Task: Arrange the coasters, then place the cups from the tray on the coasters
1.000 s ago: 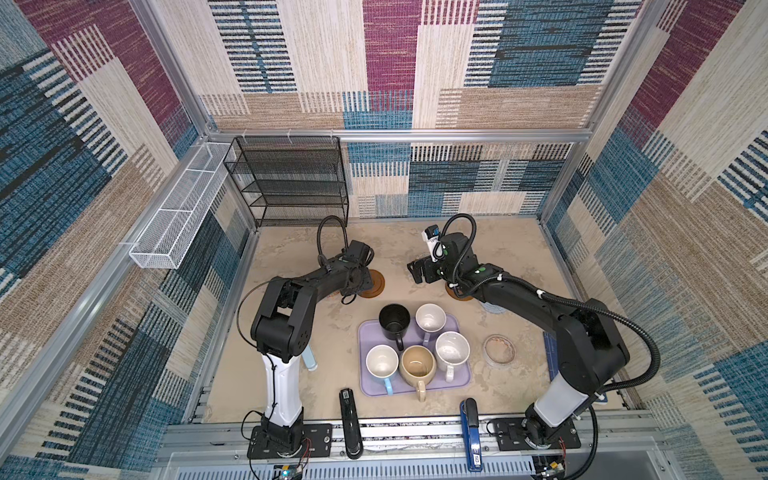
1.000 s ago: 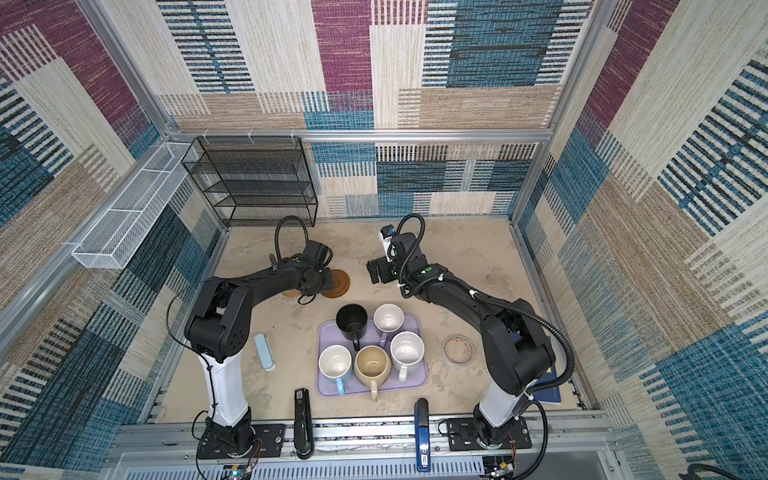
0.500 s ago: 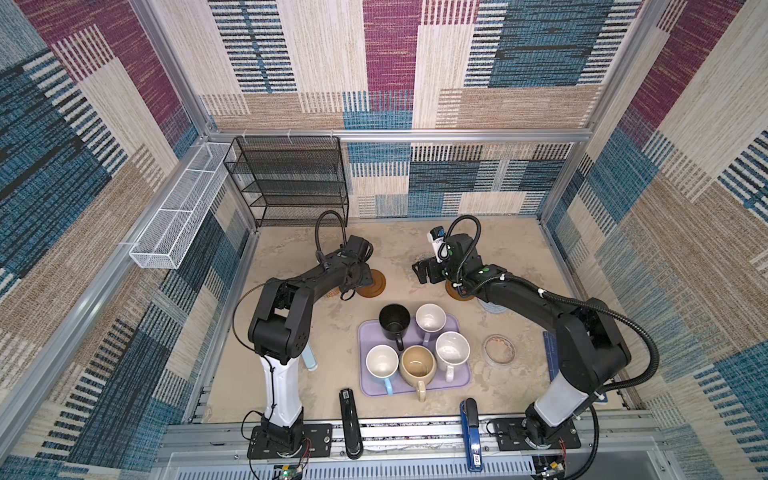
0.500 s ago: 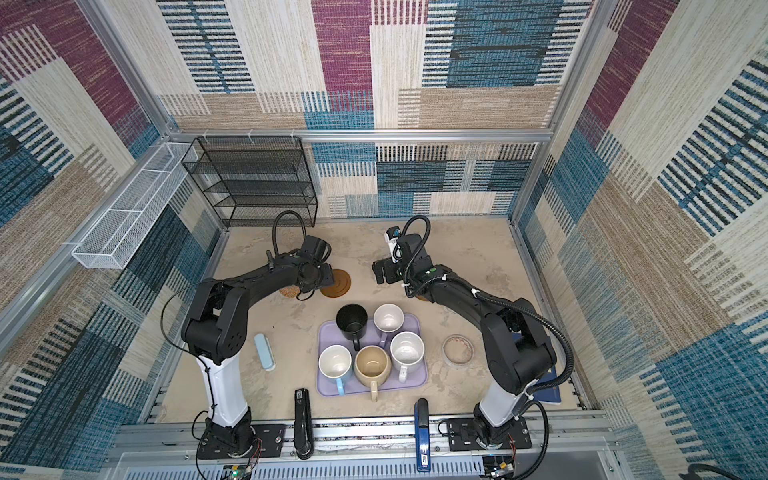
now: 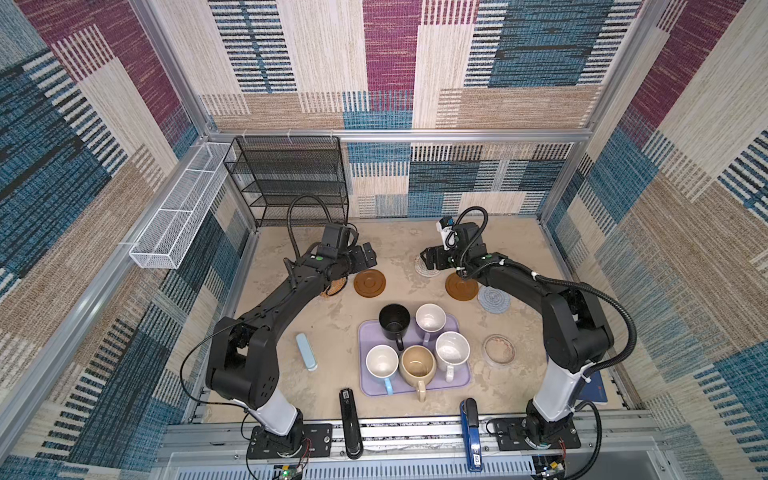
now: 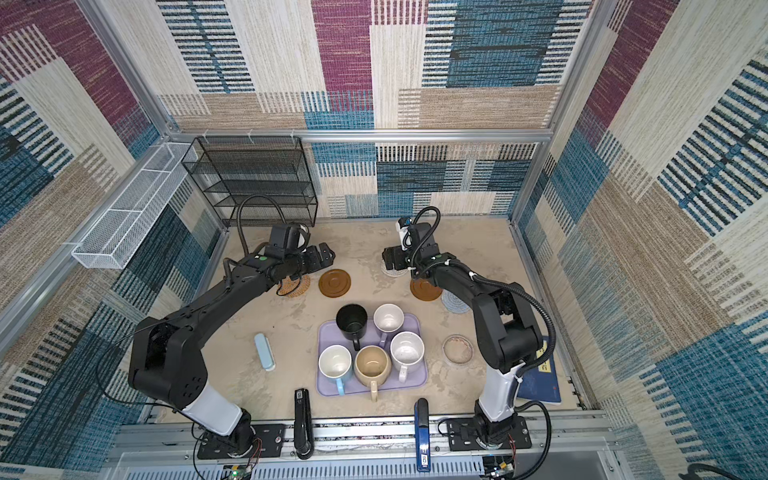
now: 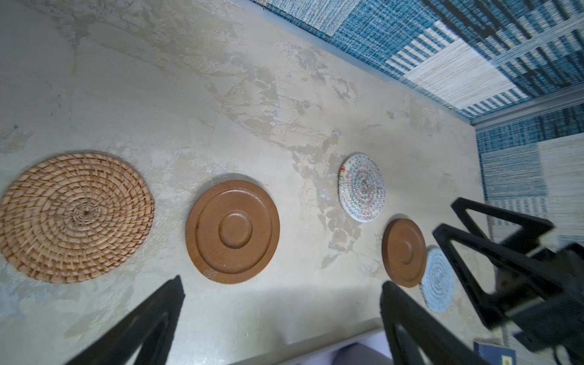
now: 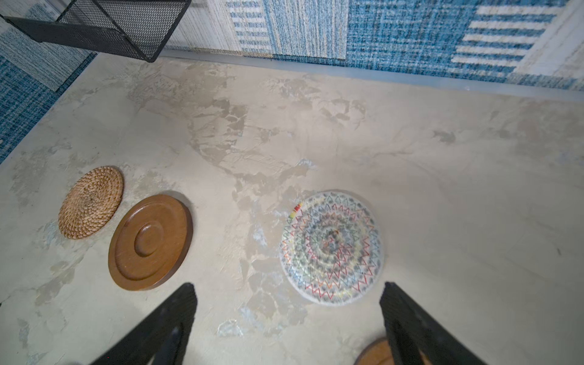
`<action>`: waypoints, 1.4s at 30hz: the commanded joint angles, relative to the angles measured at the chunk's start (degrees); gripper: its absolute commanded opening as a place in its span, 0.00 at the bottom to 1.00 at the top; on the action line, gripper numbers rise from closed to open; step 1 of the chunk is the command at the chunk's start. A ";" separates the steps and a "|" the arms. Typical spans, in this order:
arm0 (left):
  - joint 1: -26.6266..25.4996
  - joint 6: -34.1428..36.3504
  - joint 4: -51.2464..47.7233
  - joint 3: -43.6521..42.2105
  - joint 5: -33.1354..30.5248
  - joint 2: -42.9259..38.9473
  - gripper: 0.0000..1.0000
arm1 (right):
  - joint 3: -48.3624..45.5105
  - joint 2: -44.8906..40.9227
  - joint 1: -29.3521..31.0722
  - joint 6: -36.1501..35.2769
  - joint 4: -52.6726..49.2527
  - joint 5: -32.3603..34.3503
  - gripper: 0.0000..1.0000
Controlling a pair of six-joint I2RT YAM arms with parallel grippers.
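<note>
Five coasters lie in a loose row behind the tray: rattan (image 5: 337, 287), half under my left arm, brown wooden (image 5: 369, 283), whitish lacy (image 5: 423, 269), a second brown wooden (image 5: 461, 287) and blue-grey (image 5: 493, 300). My left gripper (image 7: 282, 282) hangs open and empty just behind the first brown coaster (image 7: 233, 231). Open too, my right gripper (image 8: 289, 286) hovers at the lacy coaster (image 8: 331, 248), holding nothing. The lavender tray (image 5: 462, 382) carries the black (image 5: 394, 321), lavender (image 5: 430, 317), speckled white (image 5: 452, 349), light blue (image 5: 381, 362) and beige (image 5: 417, 363) cups.
A clear shallow dish (image 5: 498, 350) lies right of the tray, a blue book (image 5: 595, 386) behind my right arm's base. A pale blue case (image 5: 306, 351) lies left of the tray. Black (image 5: 350, 422) and blue (image 5: 471, 432) staplers sit at the front edge. A black mesh rack (image 5: 291, 183) stands back left.
My left gripper opened wide, let go of the brown wooden coaster and drew back from it. My right gripper shifted slightly right over the lacy coaster, its jaws narrowing a little.
</note>
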 commanded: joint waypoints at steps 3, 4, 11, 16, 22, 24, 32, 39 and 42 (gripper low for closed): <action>-0.04 1.29 3.00 -2.48 12.06 -3.13 1.00 | 5.87 5.55 -1.46 0.92 -1.46 -0.93 0.78; -0.16 0.92 3.50 -3.08 13.13 -3.52 0.99 | 6.89 6.64 -1.59 1.00 -1.70 -0.85 0.76; -1.47 0.14 3.84 -5.26 13.42 -3.96 0.99 | 15.85 15.87 -1.64 1.80 -5.39 -0.97 0.58; -2.57 -0.16 4.02 -5.36 13.72 -3.11 1.00 | 21.12 20.91 -1.66 2.58 -8.14 -0.84 0.46; -3.10 -1.32 5.15 -5.36 14.48 -2.05 1.00 | 24.37 24.92 -1.58 3.21 -10.27 -2.46 0.41; -3.13 -1.48 5.16 -5.21 14.85 -1.97 1.00 | 24.34 25.33 -1.59 3.23 -10.94 -2.64 0.40; -3.82 -1.95 6.21 -5.18 14.90 -1.41 1.00 | 20.56 24.94 -0.77 3.34 -11.09 -2.77 0.38; -3.89 -1.89 5.81 -5.18 15.34 -1.02 1.00 | 16.84 23.77 1.89 4.03 -9.73 -1.75 0.37; -3.82 -1.59 4.90 -4.41 15.07 -0.81 1.00 | 16.80 23.72 2.92 4.69 -9.21 -1.71 0.36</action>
